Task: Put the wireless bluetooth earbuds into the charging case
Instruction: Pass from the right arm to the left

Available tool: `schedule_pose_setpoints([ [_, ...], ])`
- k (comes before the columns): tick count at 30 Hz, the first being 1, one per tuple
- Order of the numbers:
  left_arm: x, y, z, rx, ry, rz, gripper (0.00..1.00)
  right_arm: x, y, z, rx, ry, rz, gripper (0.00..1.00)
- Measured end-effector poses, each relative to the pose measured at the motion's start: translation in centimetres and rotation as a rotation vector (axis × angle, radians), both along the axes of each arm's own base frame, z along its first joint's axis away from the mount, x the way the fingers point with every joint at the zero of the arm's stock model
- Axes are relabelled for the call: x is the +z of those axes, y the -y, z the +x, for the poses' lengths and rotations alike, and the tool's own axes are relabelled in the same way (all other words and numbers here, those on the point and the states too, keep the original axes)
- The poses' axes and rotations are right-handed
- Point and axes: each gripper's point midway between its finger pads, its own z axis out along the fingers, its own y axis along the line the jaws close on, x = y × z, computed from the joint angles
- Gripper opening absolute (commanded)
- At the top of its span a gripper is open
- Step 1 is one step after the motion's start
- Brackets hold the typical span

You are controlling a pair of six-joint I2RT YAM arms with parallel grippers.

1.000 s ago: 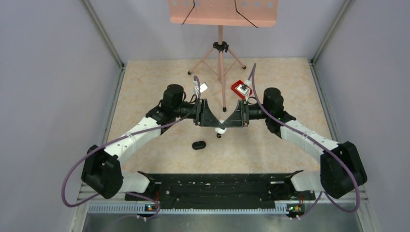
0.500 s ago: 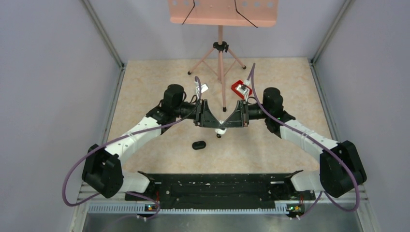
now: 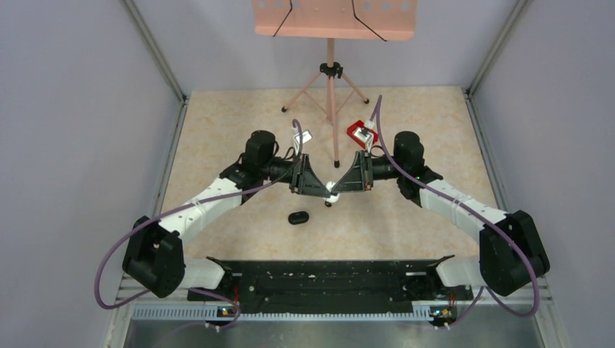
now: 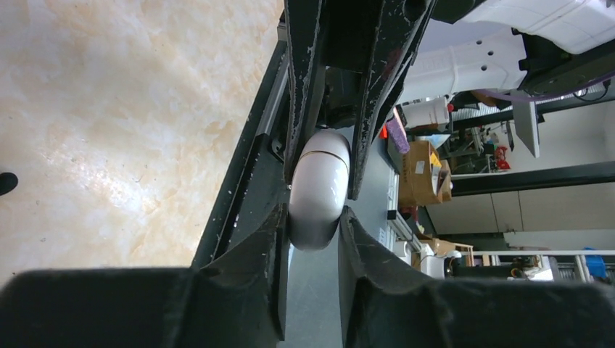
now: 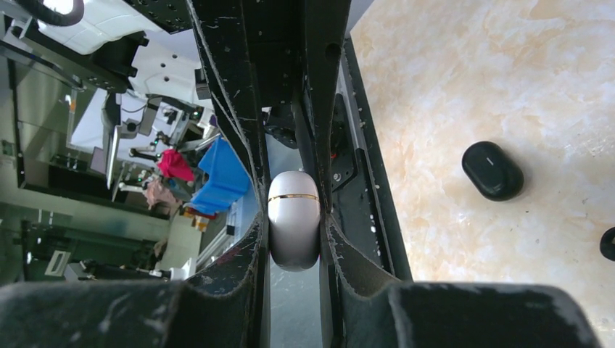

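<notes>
Top view, just left of frame centre: the charging case (image 3: 298,217) lay flat on the bench (image 3: 217,138), apart from both arms. As far as we could tell its lid was down.

Up and to the right of it, the left gripper (image 3: 324,192) reached in from the left. In the left wrist view its two fingers (image 4: 270,239) were closed against the lower end of a white rounded object (image 4: 318,185), pads touching on both sides. A thin gold seam ran around that object near its far end.

At frame centre, directly below the white rounded object in the top view, we noted one of the wireless bluetooth earbuds (image 3: 328,204): a tiny black bud loose on the bench, near the case but not touching it. The right wrist view cut it off at the far right edge, lower right of the case.

Right of centre, the right gripper (image 3: 339,188) came in from the opposite side, tip to tip with the left. It was closed on the other end of the same white rounded object, which hung between the two grippers, off the bench.
</notes>
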Motion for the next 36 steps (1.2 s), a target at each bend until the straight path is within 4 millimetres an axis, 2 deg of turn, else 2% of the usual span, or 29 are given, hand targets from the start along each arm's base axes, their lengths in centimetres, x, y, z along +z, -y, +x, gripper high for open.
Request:
schedule_pose_setpoints([
  [3,0.0,0.0,-0.1,-0.007,0.011,-0.010,0.00,-0.1,0.0,-0.1,0.000,-0.011,-0.005,0.00],
  [4,0.1,0.0,-0.2,-0.010,0.014,-0.013,0.00,-0.1,0.0,-0.1,0.001,-0.012,-0.006,0.01],
  [8,0.2,-0.2,0.0,-0.004,0.018,-0.014,0.00,-0.1,0.0,0.0,-0.001,-0.013,-0.018,0.25],
  [11,0.1,-0.3,0.4,0.017,0.023,-0.010,0.00,-0.3,0.1,0.5,-0.027,0.002,-0.052,0.30],
  [21,-0.2,-0.6,1.8,0.093,0.017,0.012,0.00,-0.8,0.8,2.4,-0.163,0.060,-0.117,0.32],
  [36,-0.1,-1.3,2.4,0.145,-0.028,0.002,0.00,-0.9,1.2,3.0,-0.206,0.060,-0.133,0.35],
])
